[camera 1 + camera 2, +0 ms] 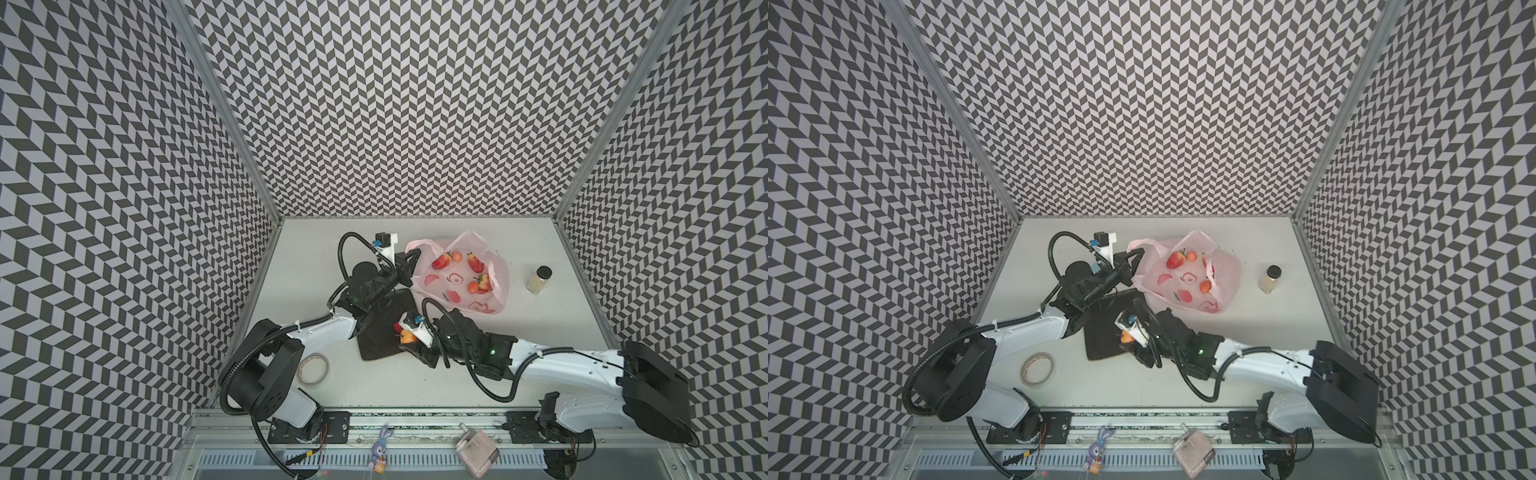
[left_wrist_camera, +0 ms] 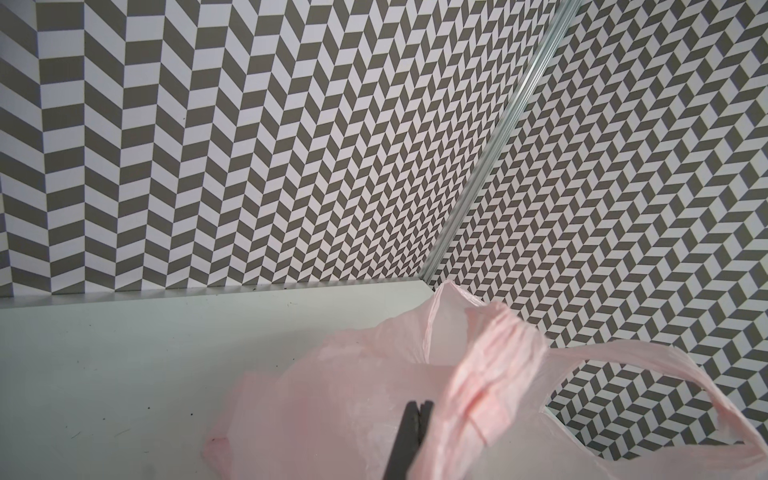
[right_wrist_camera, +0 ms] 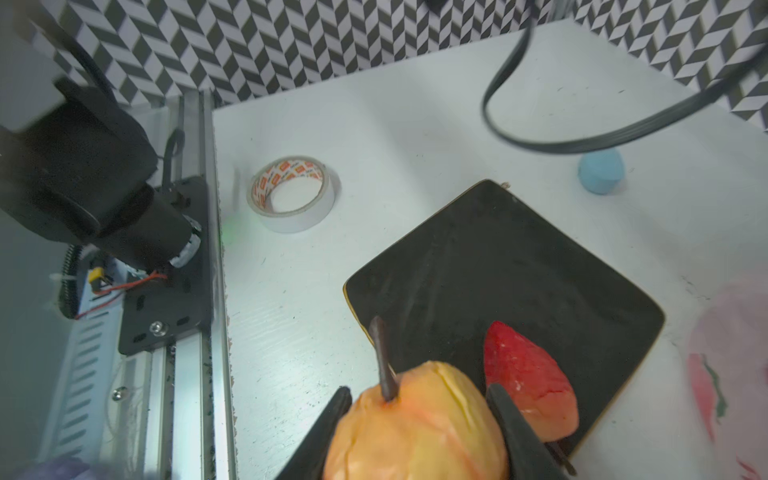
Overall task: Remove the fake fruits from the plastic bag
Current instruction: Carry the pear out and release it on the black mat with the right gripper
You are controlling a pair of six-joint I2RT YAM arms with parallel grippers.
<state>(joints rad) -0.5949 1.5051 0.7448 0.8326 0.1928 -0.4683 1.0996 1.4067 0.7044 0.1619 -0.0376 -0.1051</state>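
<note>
We see three walls (image 1: 395,104) papered in a grey-and-white chevron pattern, joined at the back corners by aluminium posts (image 1: 226,116). They enclose a white bench (image 1: 540,332), evenly lit, with an aluminium rail (image 1: 432,422) along its front edge.

tape roll (image 3: 297,218) near dark plate (image 3: 519,266) — jar (image 1: 539,279) well apart

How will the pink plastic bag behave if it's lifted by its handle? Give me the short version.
Probably floppy: the plastic bag is thin and crinkled, and its handle bunches where the left gripper holds it. Likely very light itself, so a push would slide or crumple it. If tilted, the fake fruits inside would probably roll around.
</note>
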